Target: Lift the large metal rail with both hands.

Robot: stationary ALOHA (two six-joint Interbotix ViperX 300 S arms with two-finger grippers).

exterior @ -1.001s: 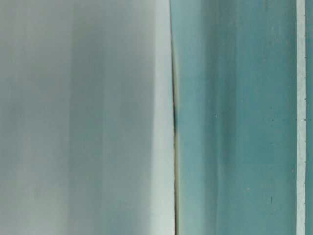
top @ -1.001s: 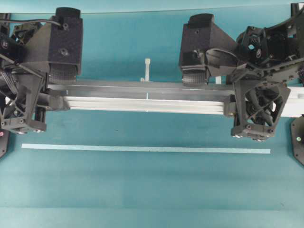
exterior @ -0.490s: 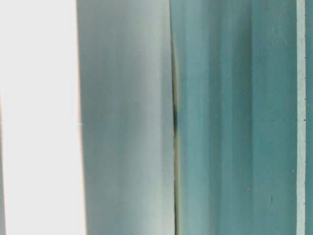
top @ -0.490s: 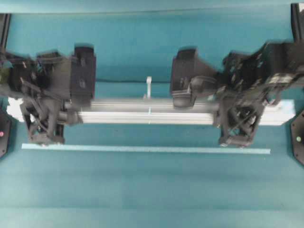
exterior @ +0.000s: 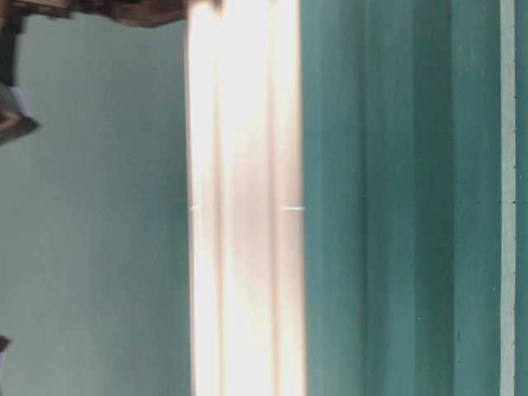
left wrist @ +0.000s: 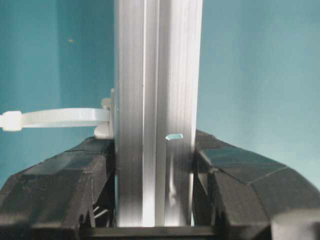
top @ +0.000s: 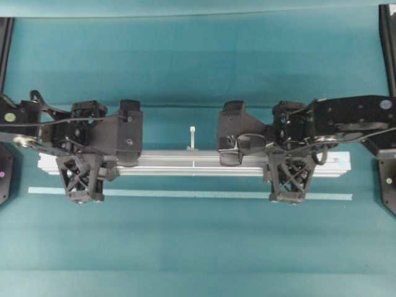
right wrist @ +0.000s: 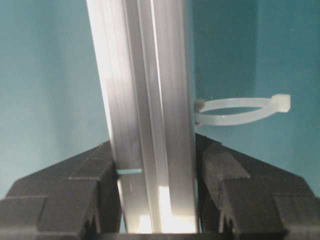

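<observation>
The large metal rail (top: 193, 164) is a long grooved silver bar lying left to right across the teal table, with a white zip-tie tail (top: 192, 137) at its far side. My left gripper (top: 80, 164) is shut on the rail near its left end. My right gripper (top: 289, 166) is shut on it near the right end. In the left wrist view the rail (left wrist: 155, 75) runs between the black fingers (left wrist: 85, 170), which press both its sides. The right wrist view shows the same grip on the rail (right wrist: 145, 75). The frames do not show whether the rail touches the table.
A thin pale tape strip (top: 185, 194) lies on the table just in front of the rail, parallel to it. Black arm bases stand at the left edge (top: 4, 179) and the right edge (top: 387, 179). The table-level view shows the rail (exterior: 247, 206) as a bright blurred band.
The rail and both arms now look smaller in the overhead view, farther from that camera, and the grippers sit nearer the tape strip. Both grips have held.
</observation>
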